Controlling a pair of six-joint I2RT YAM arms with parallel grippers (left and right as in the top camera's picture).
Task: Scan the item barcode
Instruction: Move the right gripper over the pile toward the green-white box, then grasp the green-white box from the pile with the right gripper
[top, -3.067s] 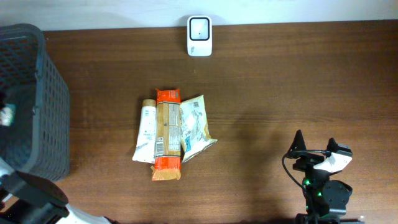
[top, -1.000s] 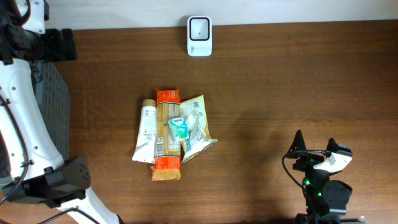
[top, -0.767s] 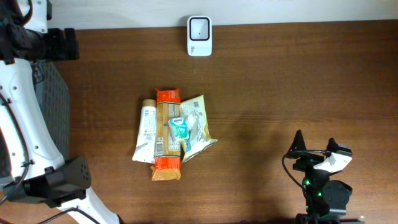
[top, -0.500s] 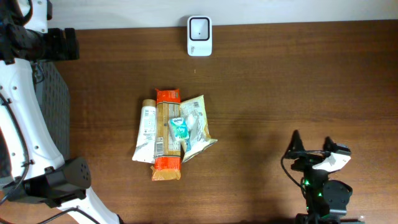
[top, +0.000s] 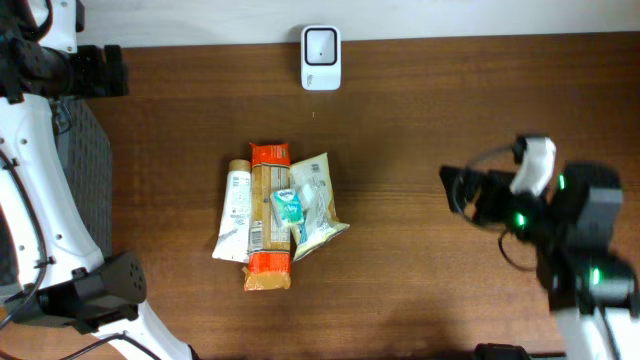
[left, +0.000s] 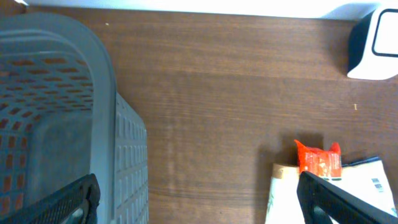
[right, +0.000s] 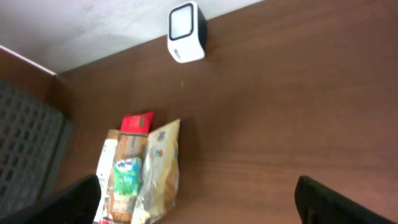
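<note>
Mid-counter, a loose pile of four packets, none lifted yet: a long tan biscuit packet with orange ends (top: 269, 230); touching it on the side toward the counter's left edge, a flattened white tube (top: 234, 215); on the other side, a crinkled white printed pouch (top: 320, 200); on top, across the seam between packet and pouch, a small teal-and-white sachet (top: 288, 206); cannot tell which of these is the one meant for scanning.

At the middle of the counter's far edge, a white rectangular scanner with a dark window (top: 321, 44), well apart from the pile; along the left edge, a dark grey plastic mesh basket (left: 56, 124).

Left jaws spread wide and gripping nothing, up by the far-left corner above the basket rim; right jaws likewise fully spread and empty, over the right part of the counter, looking toward pile and scanner from well apart.

Judging from this layout, several ways to slip: easy to pinch two packets together, given the overlap; likely to tip the sachet off when drawing anything from beneath it; hard to get under flat film lying flush on the wood, so a risk of skidding a packet along rather than raising it; possible to crush biscuits by clamping hard; a pale label on the tan packet, too small to read as a barcode, so a real chance of showing the window a wrong or wrinkled face and getting no read.
</note>
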